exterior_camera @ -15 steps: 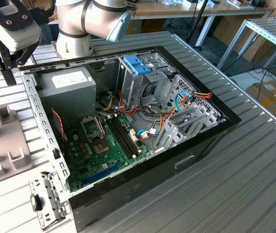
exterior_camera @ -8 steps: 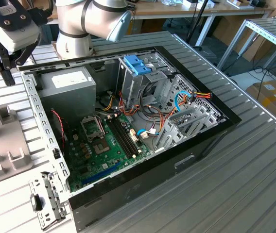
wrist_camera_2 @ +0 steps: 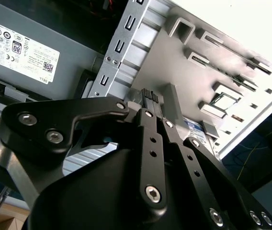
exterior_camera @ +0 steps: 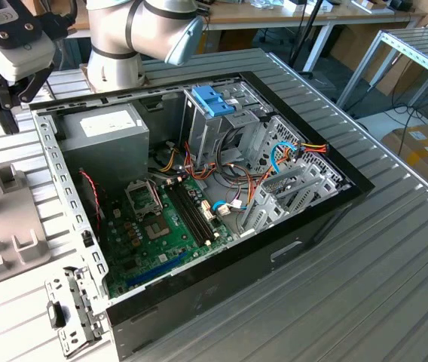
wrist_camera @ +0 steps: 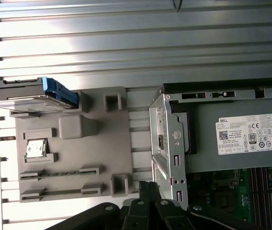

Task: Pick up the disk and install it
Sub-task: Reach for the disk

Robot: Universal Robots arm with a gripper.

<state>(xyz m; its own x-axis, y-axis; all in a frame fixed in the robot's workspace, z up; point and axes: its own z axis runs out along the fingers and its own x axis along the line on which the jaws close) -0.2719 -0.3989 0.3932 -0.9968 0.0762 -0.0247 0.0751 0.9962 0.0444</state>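
The disk (wrist_camera: 27, 97) lay at a corner of the grey fixture plate (wrist_camera: 102, 143) beside the computer case (wrist_camera: 212, 143), the gripper (wrist_camera: 149, 186) hung empty with jaws together, and we judged the disk rigid, fairly heavy, shock-sensitive, best gripped across its blue rails (wrist_camera: 59, 90).

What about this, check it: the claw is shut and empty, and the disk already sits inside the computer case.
Wrong on the disk: it sits on the grey fixture plate outside the computer case, as the first wrist view shows. The claw is shut and empty.
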